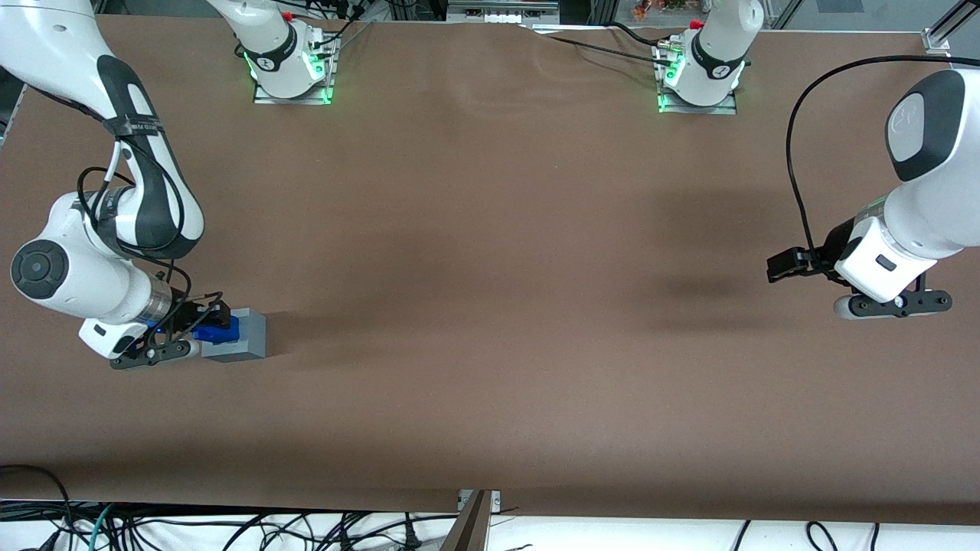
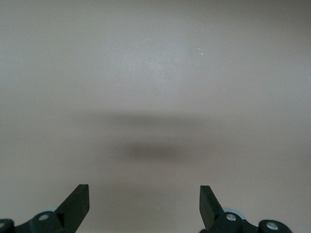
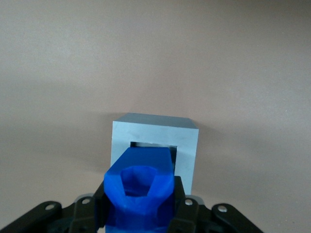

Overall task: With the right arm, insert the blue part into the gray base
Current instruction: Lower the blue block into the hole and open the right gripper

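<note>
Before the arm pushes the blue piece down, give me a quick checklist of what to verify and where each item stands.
1. Grip: gripper shut on the blue part: ok.
2. Gray base recess open, unobstructed: ok.
3. Part over the recess: partly overlaps; exact centring: cannot tell.
4. Part seated in the base: not ok, still above it.
5. Base flat on the table: ok.

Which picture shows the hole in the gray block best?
The right wrist view: the gray base shows its square recess, partly covered by the blue part held in the gripper. The front view shows only the block's outside beside the gripper. The left wrist view shows none of it.
</note>
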`<state>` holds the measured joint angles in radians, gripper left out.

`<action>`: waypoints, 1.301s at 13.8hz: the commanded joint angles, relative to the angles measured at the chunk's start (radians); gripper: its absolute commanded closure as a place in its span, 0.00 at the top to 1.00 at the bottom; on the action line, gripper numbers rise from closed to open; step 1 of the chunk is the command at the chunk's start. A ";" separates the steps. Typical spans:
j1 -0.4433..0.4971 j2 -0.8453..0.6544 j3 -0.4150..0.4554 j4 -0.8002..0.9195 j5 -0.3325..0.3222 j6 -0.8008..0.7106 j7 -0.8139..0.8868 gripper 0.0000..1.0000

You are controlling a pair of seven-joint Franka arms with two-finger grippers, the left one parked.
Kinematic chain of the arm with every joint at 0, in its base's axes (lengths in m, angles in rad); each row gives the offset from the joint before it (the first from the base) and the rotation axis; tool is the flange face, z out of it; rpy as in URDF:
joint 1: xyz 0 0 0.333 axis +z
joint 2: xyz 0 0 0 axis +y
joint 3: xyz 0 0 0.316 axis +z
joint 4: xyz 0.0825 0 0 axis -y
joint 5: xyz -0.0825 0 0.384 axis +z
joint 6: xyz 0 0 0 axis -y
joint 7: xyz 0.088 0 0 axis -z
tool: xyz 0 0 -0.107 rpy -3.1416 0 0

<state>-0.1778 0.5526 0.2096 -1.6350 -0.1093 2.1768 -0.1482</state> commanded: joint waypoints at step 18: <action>-0.002 0.020 -0.015 0.000 0.030 0.020 0.121 0.87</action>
<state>-0.1787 0.5714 0.1945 -1.6360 -0.0919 2.1900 -0.0371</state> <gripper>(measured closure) 0.366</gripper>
